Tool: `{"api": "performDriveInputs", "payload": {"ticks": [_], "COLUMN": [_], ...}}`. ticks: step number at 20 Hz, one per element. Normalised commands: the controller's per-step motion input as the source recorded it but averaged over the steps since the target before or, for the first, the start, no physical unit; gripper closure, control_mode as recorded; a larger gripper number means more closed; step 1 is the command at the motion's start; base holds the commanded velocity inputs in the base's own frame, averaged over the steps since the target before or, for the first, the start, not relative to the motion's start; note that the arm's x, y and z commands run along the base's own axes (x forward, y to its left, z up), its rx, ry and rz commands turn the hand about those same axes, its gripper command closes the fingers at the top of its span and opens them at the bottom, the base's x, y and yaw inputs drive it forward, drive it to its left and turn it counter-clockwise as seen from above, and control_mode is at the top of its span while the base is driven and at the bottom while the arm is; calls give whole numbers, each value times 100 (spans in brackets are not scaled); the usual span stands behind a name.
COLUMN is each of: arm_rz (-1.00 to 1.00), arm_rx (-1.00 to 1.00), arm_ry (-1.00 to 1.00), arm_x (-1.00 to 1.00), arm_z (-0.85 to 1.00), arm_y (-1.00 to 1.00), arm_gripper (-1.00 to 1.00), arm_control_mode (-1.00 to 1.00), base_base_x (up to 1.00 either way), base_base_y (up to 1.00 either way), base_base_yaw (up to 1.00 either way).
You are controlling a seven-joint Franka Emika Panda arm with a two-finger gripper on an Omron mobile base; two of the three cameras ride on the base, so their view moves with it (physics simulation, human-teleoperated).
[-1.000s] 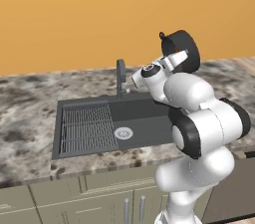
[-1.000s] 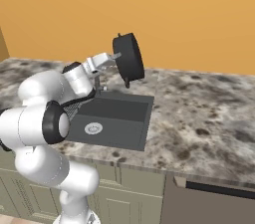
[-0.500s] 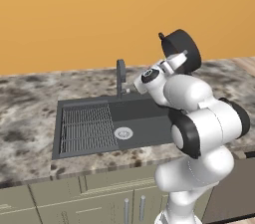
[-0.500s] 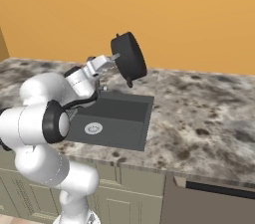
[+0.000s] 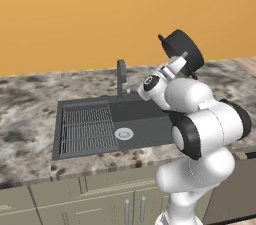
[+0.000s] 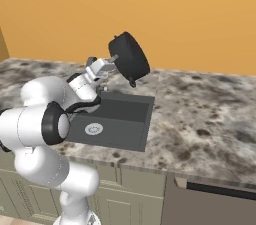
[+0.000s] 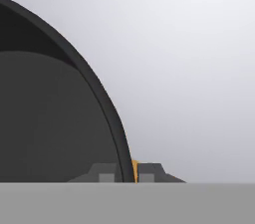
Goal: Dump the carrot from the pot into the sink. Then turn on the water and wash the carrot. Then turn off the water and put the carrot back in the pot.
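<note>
Both base views look forward and down at the sink (image 5: 120, 124) from behind, left and right, while the hand view sits against the pot (image 7: 55, 118) rim.

A matt dark grey-black pot (image 5: 183, 52) with a smooth metal look. The sink (image 5: 145, 119) is matt dark grey, with a fine wire rack (image 5: 89, 129) and a shiny silver drain (image 5: 124, 133). The counter (image 6: 205, 119) is mottled, polished-looking stone; the wall (image 5: 75, 14) is flat matt orange; the cabinet fronts (image 5: 75, 204) are smooth grey-green

No text, label, brand, number or sign can be read on anything in these pictures.
</note>
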Motion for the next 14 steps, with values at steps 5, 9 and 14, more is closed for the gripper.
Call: {"api": "performDriveInputs", "payload": {"ticks": [5,9,14], "arm_rz": [0,0,0], "arm_rx": [-12,-10,-9], "arm_ry": [-2,-4,-2], "arm_x": [-9,-27,-31], "arm_z": [0,6,12], "arm_y": [6,8,13], "arm_gripper": [100,100,100], "arm_control_mode": [-100,-100,-100], "base_base_x": [0,0,0], "base_base_y": [0,0,0], "base_base_yaw": [0,0,0]}}
